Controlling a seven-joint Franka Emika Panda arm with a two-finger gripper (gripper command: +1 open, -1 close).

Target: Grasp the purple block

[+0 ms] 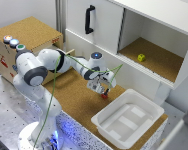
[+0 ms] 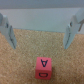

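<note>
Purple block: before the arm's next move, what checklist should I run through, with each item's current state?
1. Jaws open: ok, spread wide in the wrist view.
2. Gripper empty: ok, nothing held.
3. Purple block located: not ok, neither view shows it.
4. Cube ahead of the jaws is the target: not ok, it is the red cube.
5. Yellow cube clear of the arm: ok, it sits apart in the open cabinet.
6. White tray clear of the gripper: ok, beside it, not touching.
</note>
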